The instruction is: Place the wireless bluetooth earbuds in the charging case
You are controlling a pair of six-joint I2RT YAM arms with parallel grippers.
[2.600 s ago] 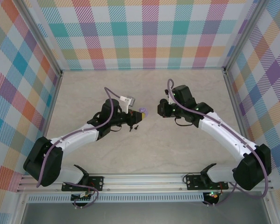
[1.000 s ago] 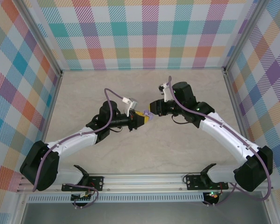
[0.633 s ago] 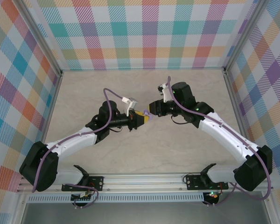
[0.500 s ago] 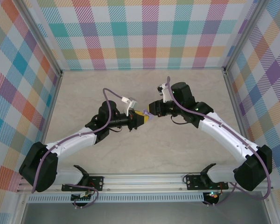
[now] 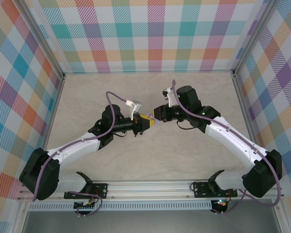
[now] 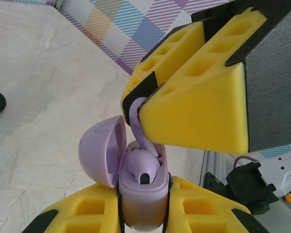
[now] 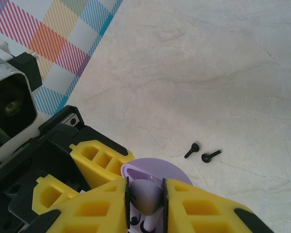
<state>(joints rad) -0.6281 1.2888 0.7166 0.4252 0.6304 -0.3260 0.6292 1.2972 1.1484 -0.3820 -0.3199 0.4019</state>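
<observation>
1. Wireless bluetooth earbuds: the lavender earbud sits stem-down in the mouth of the charging case, and your right jaws are clamped on its head;
2. your left jaws are clamped on the case body, holding it up above the bench with the lid swung open;
3. I cannot tell whether that bud is fully seated (the yellow pads crowd the socket); I judge it nearly home;
4. two black earbuds lie side by side on the bench, well apart from the case; count those as left to do.
</observation>
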